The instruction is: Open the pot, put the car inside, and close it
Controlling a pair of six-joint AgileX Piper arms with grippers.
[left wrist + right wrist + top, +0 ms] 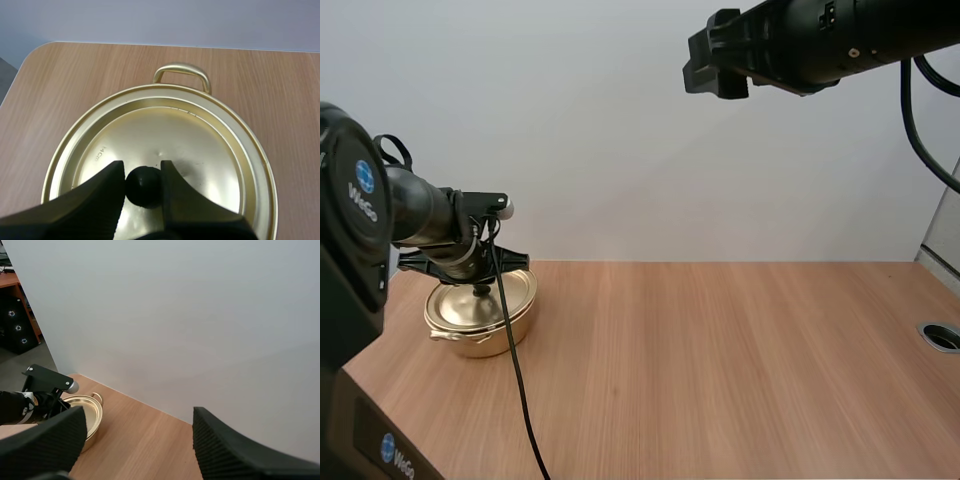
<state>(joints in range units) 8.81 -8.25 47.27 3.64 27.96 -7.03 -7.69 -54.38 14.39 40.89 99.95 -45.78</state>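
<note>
A golden pot (pixel 480 310) with its lid (pixel 200 145) on stands at the table's far left. My left gripper (pixel 480 287) is down on the lid, and its two fingers press against both sides of the lid's black knob (pixel 144 187). One side handle (pixel 181 72) of the pot points away from the gripper. My right gripper (pixel 698 62) hangs high above the middle of the table. Its ribbed fingers (pixel 45 440) stand wide apart with nothing between them, and the pot (pixel 94 415) lies far below beside the left arm.
The wooden table (pixel 720 370) stretches bare from the pot to the right edge. A round cable hole (pixel 942 337) sits at the right edge. A plain white wall stands behind the table.
</note>
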